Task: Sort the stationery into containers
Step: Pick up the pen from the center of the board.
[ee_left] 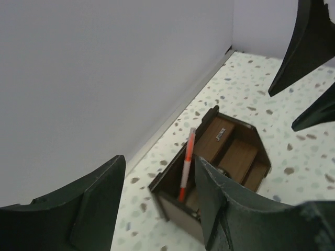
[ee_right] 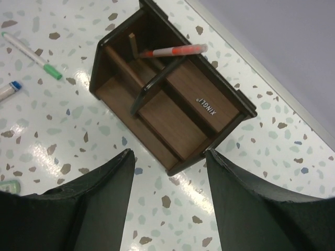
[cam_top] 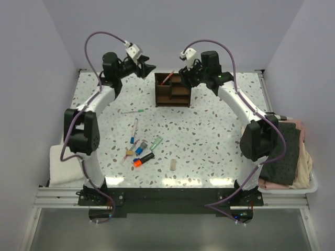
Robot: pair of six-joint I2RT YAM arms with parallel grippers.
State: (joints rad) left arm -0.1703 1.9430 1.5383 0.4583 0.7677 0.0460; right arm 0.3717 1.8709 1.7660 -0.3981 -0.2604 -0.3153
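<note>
Right pincer [ee_right: 167, 157] above organizer box [ee_right: 172, 120]

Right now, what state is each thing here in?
Left gripper, open, empty.
Right gripper, open, empty.
Wooden organizer, upright on the table, one pen inside.
Red-and-white pen, leaning in a corner compartment.
Orange-and-black marker, lying loose, unsorted.
Green marker, lying loose, unsorted.
Tan block, lying loose, unsorted.
</note>
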